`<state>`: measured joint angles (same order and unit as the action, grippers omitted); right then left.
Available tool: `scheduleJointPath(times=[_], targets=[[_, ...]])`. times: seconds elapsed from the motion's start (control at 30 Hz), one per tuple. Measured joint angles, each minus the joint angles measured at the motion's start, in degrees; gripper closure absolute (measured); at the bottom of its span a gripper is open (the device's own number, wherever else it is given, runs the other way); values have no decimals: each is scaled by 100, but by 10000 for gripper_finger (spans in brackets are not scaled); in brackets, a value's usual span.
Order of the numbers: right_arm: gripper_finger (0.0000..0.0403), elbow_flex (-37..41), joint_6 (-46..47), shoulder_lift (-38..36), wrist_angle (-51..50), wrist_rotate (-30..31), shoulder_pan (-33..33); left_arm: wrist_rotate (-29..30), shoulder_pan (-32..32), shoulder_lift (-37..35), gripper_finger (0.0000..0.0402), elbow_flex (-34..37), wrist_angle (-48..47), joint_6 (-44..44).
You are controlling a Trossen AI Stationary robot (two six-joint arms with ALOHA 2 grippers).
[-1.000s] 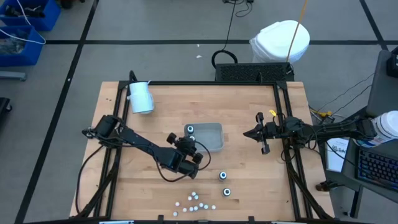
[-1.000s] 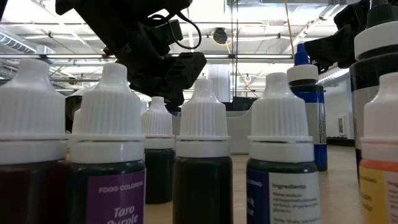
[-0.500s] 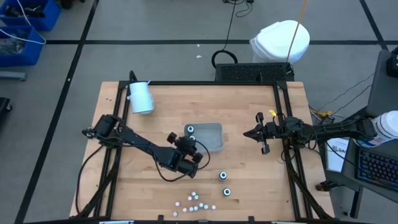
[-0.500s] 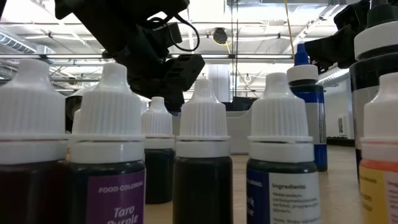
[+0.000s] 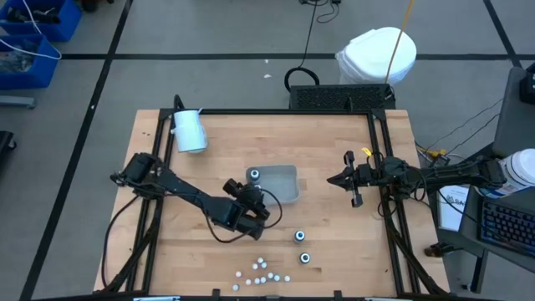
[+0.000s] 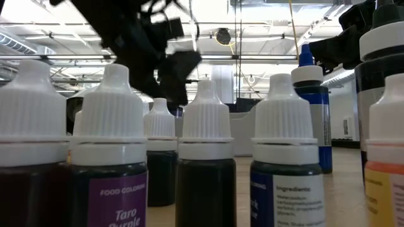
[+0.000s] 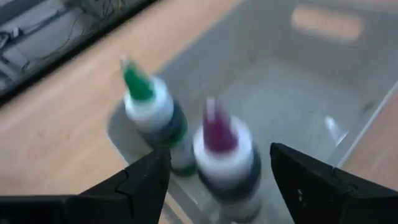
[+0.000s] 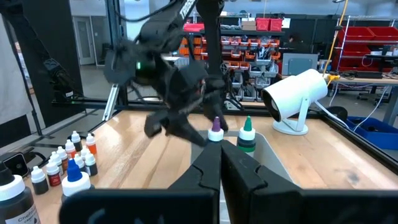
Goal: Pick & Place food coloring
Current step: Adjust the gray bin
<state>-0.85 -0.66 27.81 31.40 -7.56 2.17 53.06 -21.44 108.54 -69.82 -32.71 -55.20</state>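
You are standing the left gripper (image 7: 214, 180) spread around a purple-tipped bottle (image 7: 227, 152) beside the green-tipped one (image 7: 152, 115) in the tray (image 5: 288, 177), apparently released, leaving two dark bottles (image 5: 303, 247), the small white-capped cluster (image 5: 261, 273) outstanding, right gripper (image 5: 354, 178) clenched, idle.

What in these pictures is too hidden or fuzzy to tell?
- Left wrist view: blur; unclear whether the purple-tipped bottle stands in the tray or hangs above it.
- High view: the left claw covers that bottle; the small white bottles are too small to tell colours.
- Low view: the near bottles block the tray; the bottom edge cuts off their labels.
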Motion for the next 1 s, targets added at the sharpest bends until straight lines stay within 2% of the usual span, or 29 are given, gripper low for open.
scheduleJointPath(times=[0.33, 0.4, 0.47, 0.53, 0.63, 0.73, 0.83, 1.0], targets=[[403, -2, 0, 0, 0, -2, 0, 101, -263, -1176, 119, -9, 108, 1245], [403, -2, -1, 1, -17, -2, 1, -93, -395, -1430, 119, -15, -80, 1532], [403, -2, -1, 4, -27, -2, 0, -45, -532, -1608, 129, -15, -453, 1532], [403, -2, -1, 9, -50, -2, 1, 69, -660, -1722, 157, -15, -988, 1284], [403, -2, -1, 15, -48, -2, 0, 138, -873, -1841, 223, 122, -1819, 563], [403, -2, -7, 15, -44, -2, 0, 111, -1070, -1905, 306, 749, -1719, -35], [403, -2, 18, 16, -74, -2, -1, 92, -1166, -1915, 382, 1612, -849, -548], [403, -2, 218, 61, -415, -2, -2, 145, -1132, -1913, 388, 2991, 1263, -618]])
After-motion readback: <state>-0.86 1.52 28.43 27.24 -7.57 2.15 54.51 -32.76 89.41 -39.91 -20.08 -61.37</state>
